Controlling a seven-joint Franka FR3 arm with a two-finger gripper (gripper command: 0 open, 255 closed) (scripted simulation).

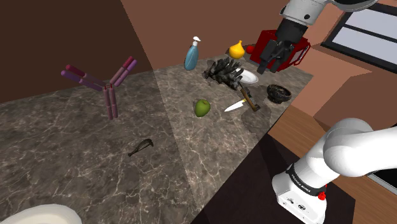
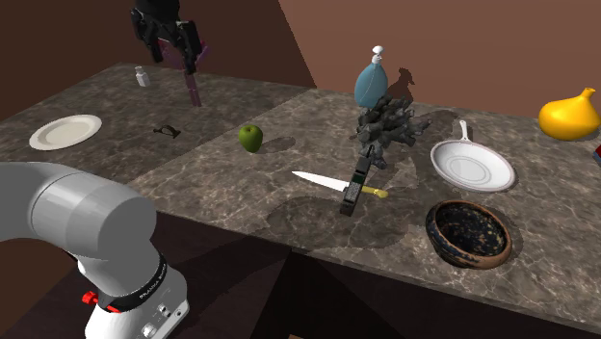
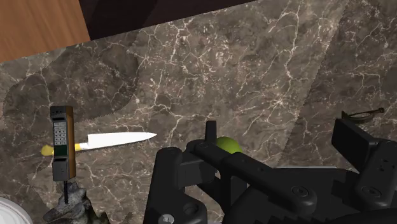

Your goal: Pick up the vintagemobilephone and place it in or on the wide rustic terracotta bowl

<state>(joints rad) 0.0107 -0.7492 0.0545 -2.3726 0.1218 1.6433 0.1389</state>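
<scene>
The black fingers stand apart with nothing between them and hang high over the bench. In the wrist view a green apple shows on the stone in the gap between them, far below.

Beyond the apple lies the vintagemobilephone, a slim black handset with a pale keypad, a brown side and a thin stub aerial. It lies flat across a knife, beside the spot where the bright pointed blade meets the yellow handle. In the second exterior view the phone sits between the apple and a spiky grey cluster, clear of the fingers.

The wide bowl rests near the bench's front edge in that view, apart from the phone. It has a terracotta-brown outer wall and a dark, speckled inside. Just behind it sits a white round pan with a short handle. Farther back stand a blue bottle with a white top and a smooth yellow gourd.

At the bench's other end are a white plate, a small shaker and a purple branching piece.

The bench is dark grey-brown marble with white veins and looks polished. Plain brown walls rise behind it, and a strip of warm wood floor shows past its edge.
</scene>
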